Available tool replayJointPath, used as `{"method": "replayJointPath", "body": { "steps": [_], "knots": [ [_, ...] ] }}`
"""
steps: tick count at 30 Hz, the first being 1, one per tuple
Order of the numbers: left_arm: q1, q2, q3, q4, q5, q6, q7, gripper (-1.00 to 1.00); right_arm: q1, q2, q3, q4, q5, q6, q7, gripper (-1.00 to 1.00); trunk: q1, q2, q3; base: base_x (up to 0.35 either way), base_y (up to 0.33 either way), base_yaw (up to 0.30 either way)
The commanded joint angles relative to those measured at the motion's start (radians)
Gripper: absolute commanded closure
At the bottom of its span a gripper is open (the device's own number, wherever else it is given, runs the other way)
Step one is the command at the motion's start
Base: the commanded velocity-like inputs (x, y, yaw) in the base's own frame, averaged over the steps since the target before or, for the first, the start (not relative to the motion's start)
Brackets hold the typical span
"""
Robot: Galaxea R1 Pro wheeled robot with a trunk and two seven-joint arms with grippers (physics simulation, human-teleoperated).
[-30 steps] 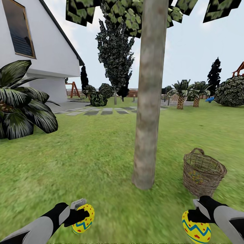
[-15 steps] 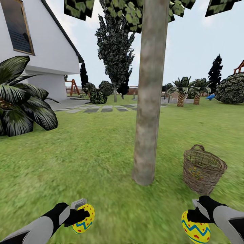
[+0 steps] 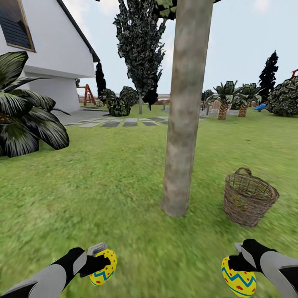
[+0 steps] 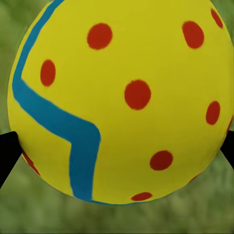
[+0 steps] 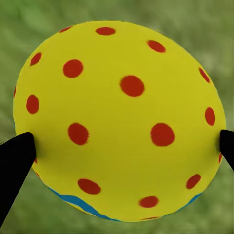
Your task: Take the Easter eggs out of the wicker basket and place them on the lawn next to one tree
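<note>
On the lawn (image 3: pixel 103 186), facing the tree (image 3: pixel 182 124), trunk dead ahead, wicker basket (image 3: pixel 248 200) just beside its foot on my right.

Left gripper (image 3: pixel 96 265): closed on an Easter egg (image 3: pixel 103 272), yellow, red dots, blue zigzag. Wrist cam confirms, egg (image 4: pixel 119 100) wedged between the two dark finger tips at its sides, grass blurred behind.

Right gripper (image 3: pixel 239 265): same story, clamped on a second egg (image 3: pixel 239 282), held low over the grass. Right wrist cam shows that egg (image 5: pixel 119 122) pinched at both flanks.

Progress, my read: two of three eggs are out of the basket and in hand, none set down yet. Through the weave I see a yellowish speckled patch inside the basket, probably the third egg, can't be sure at this resolution.

Left to do: put both held eggs on the grass near the trunk base, then fetch the last one from the basket and lay it by the same tree. Basket sits close enough to the trunk that the final trip should be short.

Risk: eggs are round, may roll on release. Lower them fully before opening.
</note>
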Motion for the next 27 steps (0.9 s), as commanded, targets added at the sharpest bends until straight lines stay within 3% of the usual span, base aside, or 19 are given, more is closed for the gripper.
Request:
{"method": "replayJointPath", "body": {
  "steps": [1, 27],
  "knots": [
    [0.0, -0.002, 0.004, -0.002, -0.004, 0.006, -0.003, 1.0, -0.001, 0.0, 0.009, 0.001, -0.01, 0.001, 0.004, 1.0, 0.0, -0.001, -0.007, 0.0, 0.0, 0.0],
    [0.0, -0.009, 0.004, -0.001, -0.004, 0.006, -0.006, 1.0, -0.001, 0.001, 0.009, 0.001, -0.008, 0.001, 0.004, 1.0, 0.012, -0.007, -0.149, 0.0, 0.0, 0.0]
  ]
}}
